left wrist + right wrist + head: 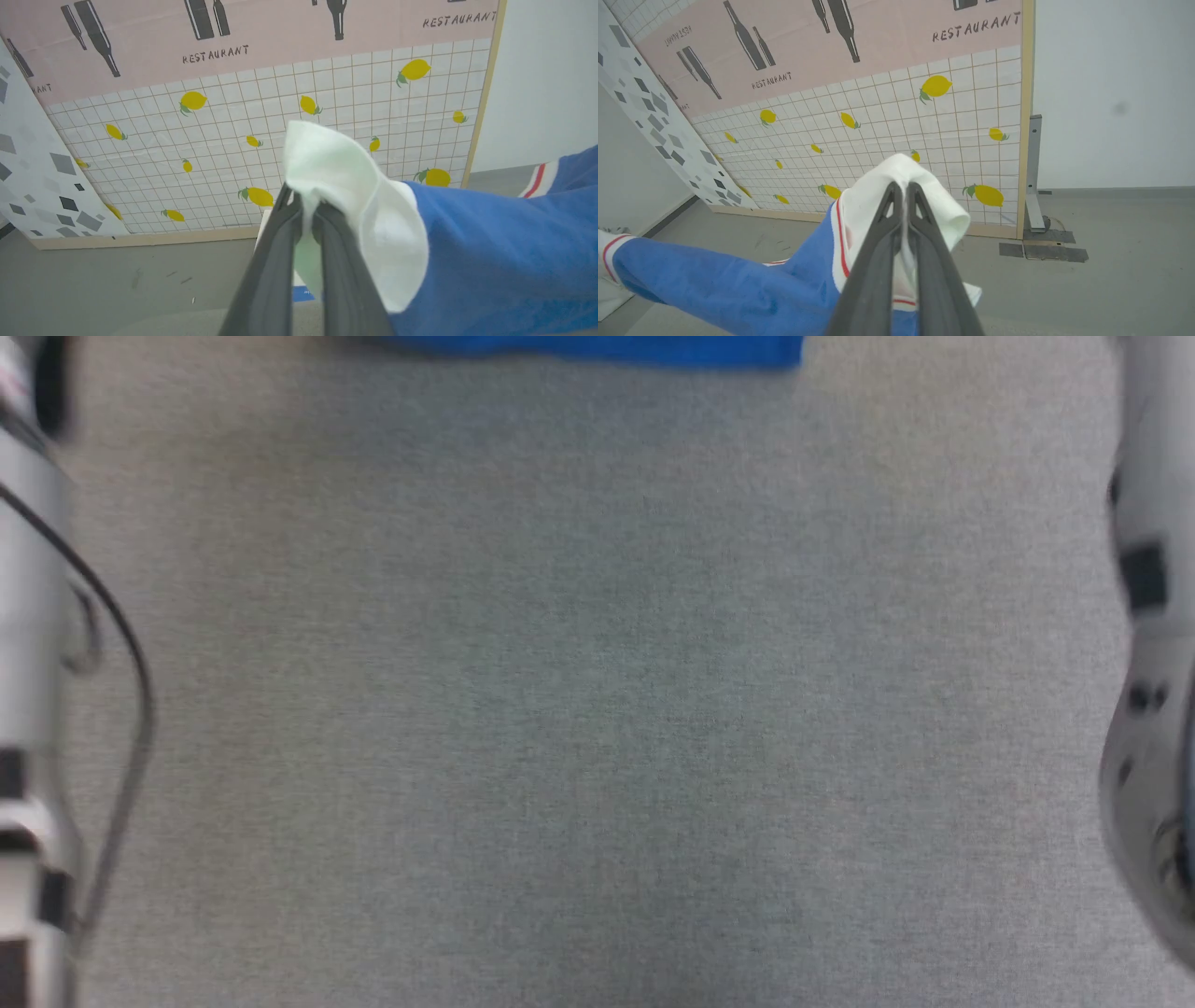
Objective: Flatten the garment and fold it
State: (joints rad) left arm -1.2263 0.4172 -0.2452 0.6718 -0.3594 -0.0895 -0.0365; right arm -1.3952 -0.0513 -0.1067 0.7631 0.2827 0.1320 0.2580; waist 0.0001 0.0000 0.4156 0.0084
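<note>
1. The left claw [303, 205], at bottom centre of the left wrist view, is pressed together on a white sleeve [345, 186] of the garment [490, 252]. The pale cloth bunches over the dark fingertips.
2. From that pinch the royal-blue body runs off to the right of the frame. A red stripe [537, 179] shows at a seam near the right edge.
3. The right claw [901, 193], at bottom centre of the right wrist view, is likewise pinched tight on the other white sleeve [938, 210]. Blue fabric trails from it to the lower left of the frame.
4. Behind both claws stands a wall panel [280, 121] of white tiles printed with lemons, topped by a pink band with bottles and the word RESTAURANT. A grey floor [1111, 280] lies below it.
5. In the blurred head view, a strip of the blue garment shows at the top edge, around centre. Below it spreads a grey counter [597, 709].
6. The left forearm [28, 616] and the right forearm [1153, 709] frame the side edges of that view.
</note>
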